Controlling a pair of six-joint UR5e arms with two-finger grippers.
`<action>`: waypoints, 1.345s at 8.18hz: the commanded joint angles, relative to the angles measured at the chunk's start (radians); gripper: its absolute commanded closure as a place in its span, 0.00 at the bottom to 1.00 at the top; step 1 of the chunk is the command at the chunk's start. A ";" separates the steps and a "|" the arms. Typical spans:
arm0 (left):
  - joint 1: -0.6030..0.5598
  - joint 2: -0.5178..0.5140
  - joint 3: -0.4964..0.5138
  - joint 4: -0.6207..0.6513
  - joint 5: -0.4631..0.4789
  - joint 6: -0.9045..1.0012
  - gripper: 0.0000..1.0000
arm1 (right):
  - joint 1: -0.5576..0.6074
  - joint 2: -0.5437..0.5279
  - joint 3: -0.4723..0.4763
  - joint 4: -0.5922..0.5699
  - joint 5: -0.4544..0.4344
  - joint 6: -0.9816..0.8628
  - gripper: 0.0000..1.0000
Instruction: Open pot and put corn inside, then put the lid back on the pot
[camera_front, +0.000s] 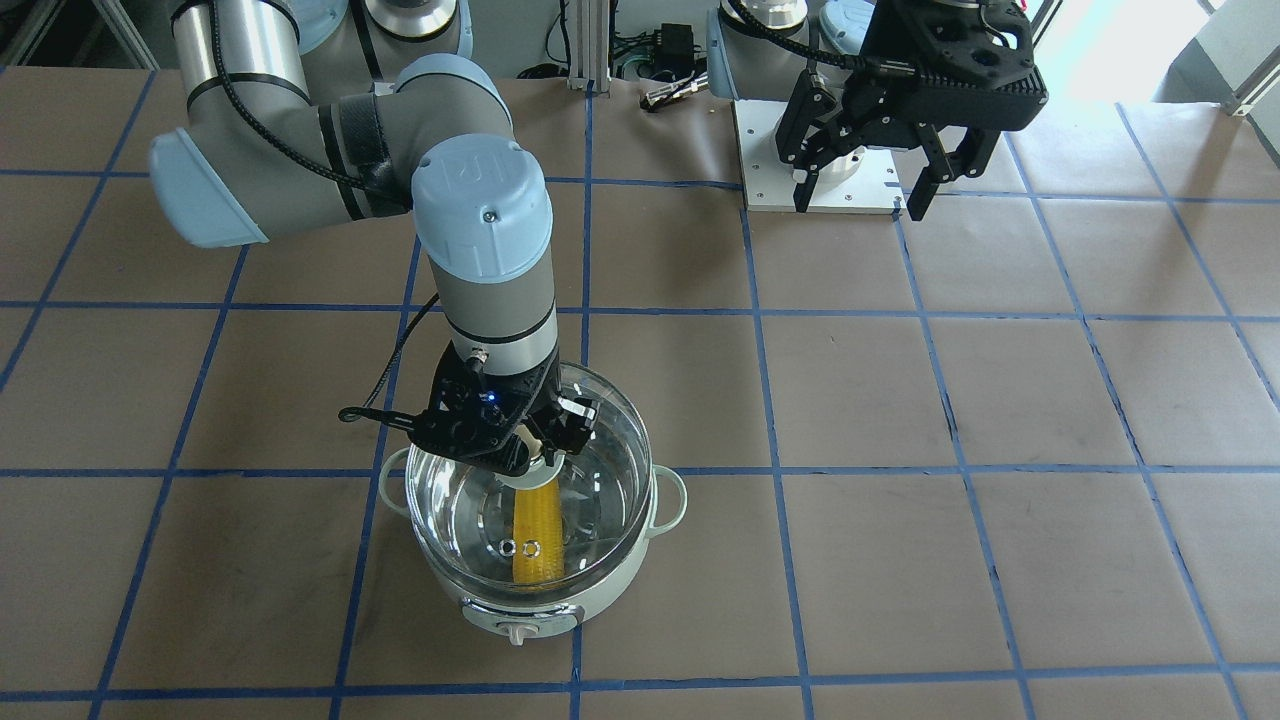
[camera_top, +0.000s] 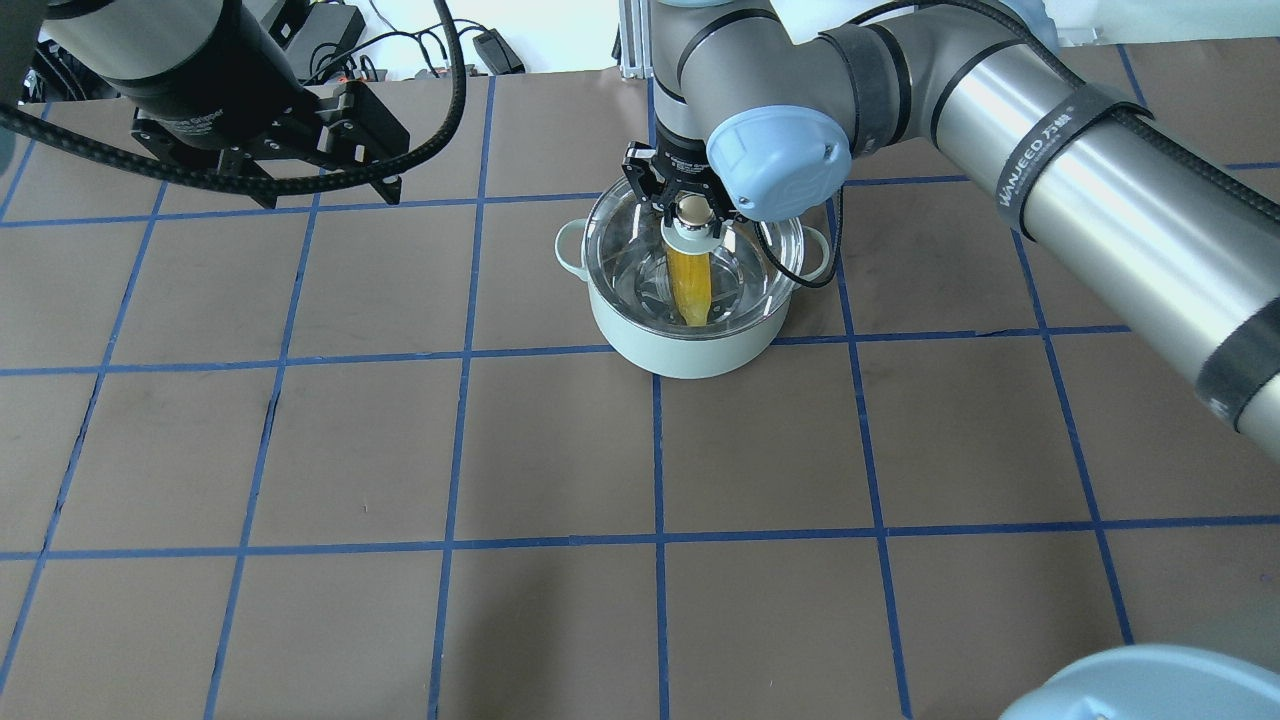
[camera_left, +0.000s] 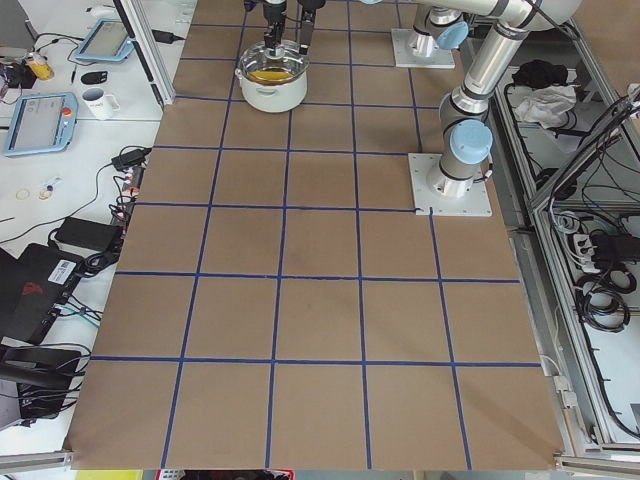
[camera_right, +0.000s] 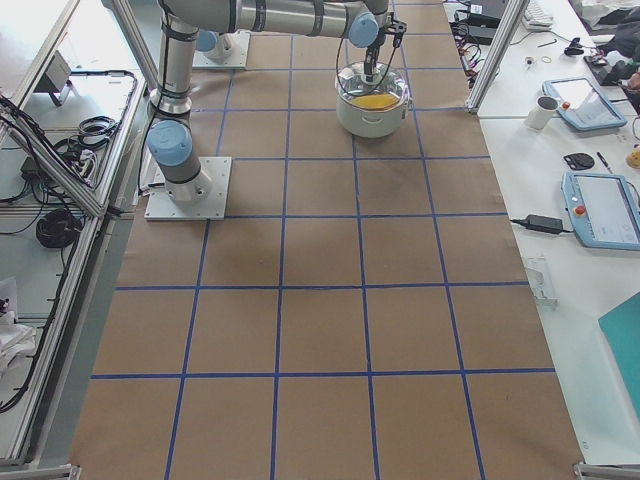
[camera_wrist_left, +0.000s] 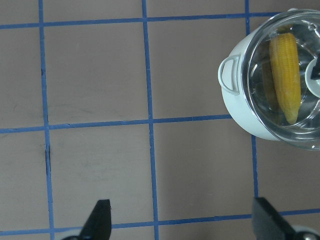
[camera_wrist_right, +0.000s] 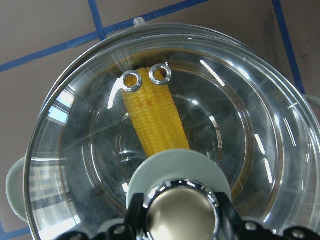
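The pale mint pot (camera_front: 560, 615) stands on the brown papered table, and it also shows in the overhead view (camera_top: 680, 355). The yellow corn (camera_front: 537, 540) lies inside it, seen through the glass from the right wrist (camera_wrist_right: 155, 120). My right gripper (camera_front: 535, 455) is shut on the beige knob of the clear glass lid (camera_front: 610, 440) and holds the lid over the pot's mouth. I cannot tell whether the lid's rim touches the pot. My left gripper (camera_front: 865, 195) is open and empty, high above the table and well off to the pot's side. The pot shows at the top right of its wrist view (camera_wrist_left: 240, 110).
The left arm's white base plate (camera_front: 820, 190) sits at the back of the table. A side bench with a tablet (camera_right: 600, 205), a mug (camera_right: 545, 110) and cables runs past the table's far edge. Blue tape lines grid the table.
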 joint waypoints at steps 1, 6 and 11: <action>0.009 0.010 0.000 0.005 -0.008 0.010 0.00 | 0.002 0.006 0.001 -0.002 0.000 -0.004 1.00; 0.026 0.001 0.000 0.005 -0.008 0.010 0.00 | 0.001 0.012 0.001 -0.015 0.000 -0.015 1.00; 0.026 -0.002 -0.002 0.008 -0.007 0.012 0.00 | 0.001 0.016 0.001 -0.018 0.000 -0.030 1.00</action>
